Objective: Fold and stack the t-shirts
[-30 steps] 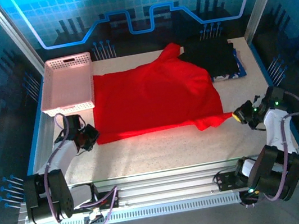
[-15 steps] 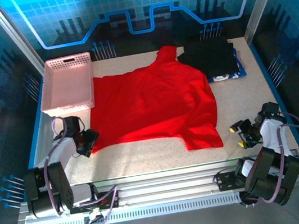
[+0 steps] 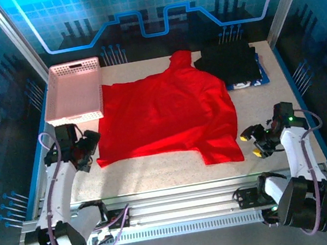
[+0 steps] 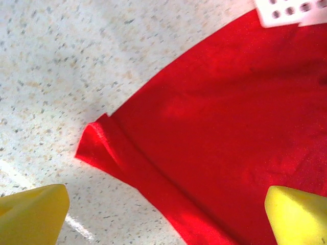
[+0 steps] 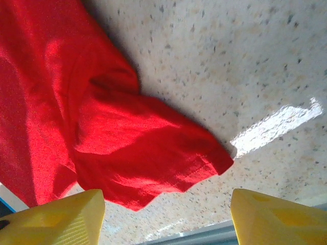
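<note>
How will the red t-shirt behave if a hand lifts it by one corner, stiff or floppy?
Probably floppy: the red t-shirt lies flat with soft wrinkles, and its corner is folded over on itself, so it would likely drape and sag. It looks thin, so probably light. On the smooth table it may slide and bunch when pushed.

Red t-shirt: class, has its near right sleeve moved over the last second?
Yes. The sleeve of the red t-shirt drew back left: earlier it reached nearly in line with the right end of the black folded shirts, now only their middle.
</note>
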Action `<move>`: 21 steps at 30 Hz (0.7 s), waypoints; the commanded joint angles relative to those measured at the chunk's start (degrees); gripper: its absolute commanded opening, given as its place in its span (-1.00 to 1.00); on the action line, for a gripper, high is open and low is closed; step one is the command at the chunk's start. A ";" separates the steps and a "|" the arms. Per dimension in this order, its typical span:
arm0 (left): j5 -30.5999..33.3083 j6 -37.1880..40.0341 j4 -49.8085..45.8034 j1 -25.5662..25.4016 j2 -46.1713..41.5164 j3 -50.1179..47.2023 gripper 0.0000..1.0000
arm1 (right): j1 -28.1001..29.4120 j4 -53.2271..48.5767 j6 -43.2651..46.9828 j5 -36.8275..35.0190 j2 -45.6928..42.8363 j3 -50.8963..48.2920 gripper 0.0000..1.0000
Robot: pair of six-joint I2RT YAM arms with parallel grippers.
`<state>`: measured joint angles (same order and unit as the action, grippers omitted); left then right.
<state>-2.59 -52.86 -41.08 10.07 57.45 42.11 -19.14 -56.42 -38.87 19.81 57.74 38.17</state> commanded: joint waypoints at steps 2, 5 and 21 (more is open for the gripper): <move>-4.25 0.06 0.82 1.48 4.87 -2.85 0.97 | 5.34 0.16 -2.44 -0.52 2.64 -2.91 0.30; -5.79 0.40 3.06 2.12 7.55 -4.40 0.89 | 7.98 2.69 -3.29 -1.38 4.64 -4.42 0.29; -5.29 -0.34 10.27 4.30 16.20 -8.00 0.45 | 8.77 8.44 -1.74 -2.94 9.63 -7.19 0.02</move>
<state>-7.77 -52.60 -33.34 13.61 72.23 35.40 -11.14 -48.31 -40.97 17.91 67.09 31.70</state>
